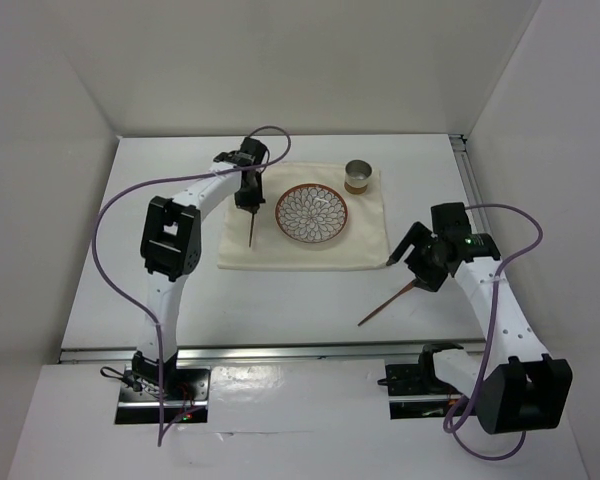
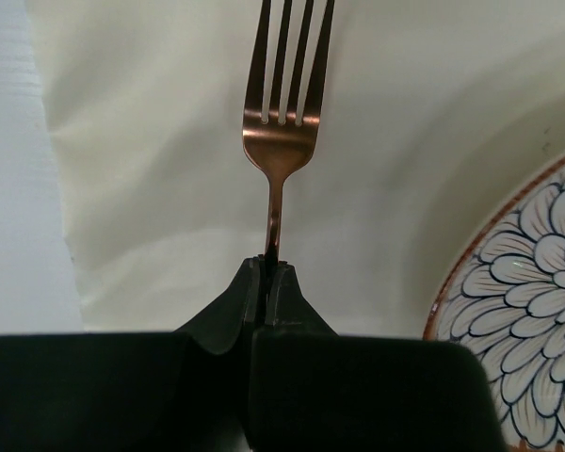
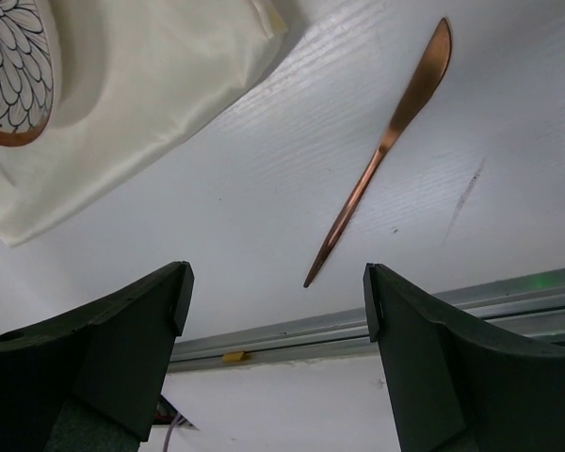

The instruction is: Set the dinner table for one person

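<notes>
Now the white table (image 1: 280, 300) spreads ahead of our bases, bearing a cream mat (image 1: 365, 235) with a patterned plate (image 1: 311, 214) and a cup (image 1: 358, 176). Our left fingers (image 2: 243, 301) pinch a copper fork (image 2: 281, 141) over the mat; our right fingers (image 3: 132, 325) hang spread near a knife (image 3: 386, 151) lying on the table.

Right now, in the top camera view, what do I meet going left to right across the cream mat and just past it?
The fork, held shut in the left gripper → patterned plate → small cup → open right gripper. The knife overlaps cup and gripper sideways, so it is left out.
</notes>
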